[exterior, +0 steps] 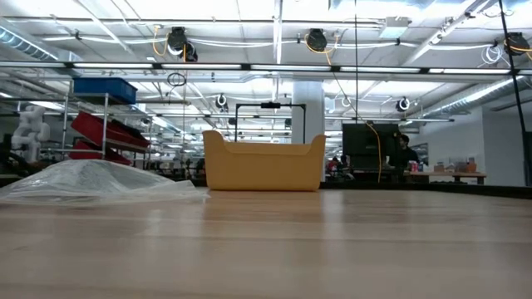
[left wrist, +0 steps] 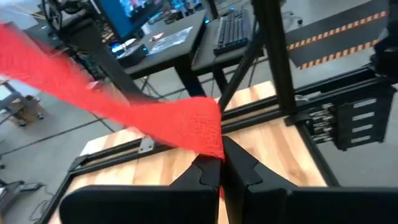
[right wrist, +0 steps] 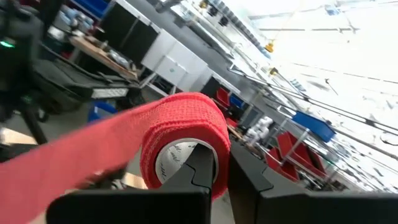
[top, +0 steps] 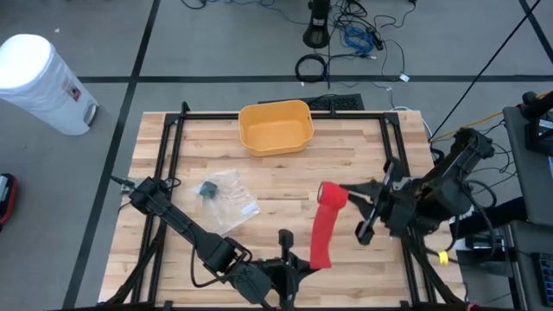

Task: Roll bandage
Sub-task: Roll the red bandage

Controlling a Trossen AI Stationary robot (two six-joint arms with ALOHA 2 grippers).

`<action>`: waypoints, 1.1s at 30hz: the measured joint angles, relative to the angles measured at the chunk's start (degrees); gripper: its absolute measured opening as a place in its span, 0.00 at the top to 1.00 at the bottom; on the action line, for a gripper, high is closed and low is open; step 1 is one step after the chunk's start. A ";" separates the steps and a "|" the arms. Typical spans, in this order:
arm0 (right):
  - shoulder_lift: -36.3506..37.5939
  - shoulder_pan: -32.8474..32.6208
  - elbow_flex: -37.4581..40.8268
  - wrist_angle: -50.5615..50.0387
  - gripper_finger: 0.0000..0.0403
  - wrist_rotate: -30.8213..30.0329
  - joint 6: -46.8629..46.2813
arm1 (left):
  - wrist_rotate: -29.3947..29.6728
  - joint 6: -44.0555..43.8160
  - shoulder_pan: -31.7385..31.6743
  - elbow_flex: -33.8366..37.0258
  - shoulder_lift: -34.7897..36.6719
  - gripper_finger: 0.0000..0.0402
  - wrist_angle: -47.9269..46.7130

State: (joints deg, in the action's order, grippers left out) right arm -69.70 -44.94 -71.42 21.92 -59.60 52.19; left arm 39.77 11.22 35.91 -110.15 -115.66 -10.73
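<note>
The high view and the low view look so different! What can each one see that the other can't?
Only the high view shows the red bandage stretched between the left claw and the right claw, plus a white bin on the floor. Only the low view shows ceiling lights and shelves. Both show the yellow tub and the plastic bag.

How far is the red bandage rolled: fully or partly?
Partly: the right gripper holds the roll; a flat tail runs to the left gripper.
</note>
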 joint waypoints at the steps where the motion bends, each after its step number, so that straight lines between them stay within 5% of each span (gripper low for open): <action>1: 0.55 0.60 0.00 -0.98 0.95 -0.01 -0.16 | -0.44 -0.01 0.08 0.00 0.00 0.99 0.05; 5: 2.81 2.63 0.00 -5.20 0.95 1.01 -3.36 | -2.05 0.24 0.66 0.00 0.00 0.99 1.39; 20: 5.19 6.53 0.00 -16.59 0.95 19.87 -23.27 | -6.70 2.64 0.20 0.00 0.00 0.99 1.77; 33: 5.14 6.48 0.00 -16.50 0.95 32.45 -31.61 | 0.15 2.56 -2.95 0.00 0.00 0.99 -2.39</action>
State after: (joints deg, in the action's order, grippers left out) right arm -64.55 -38.46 -71.42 5.42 -27.15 20.59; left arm 39.92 13.78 32.96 -110.15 -115.66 -13.12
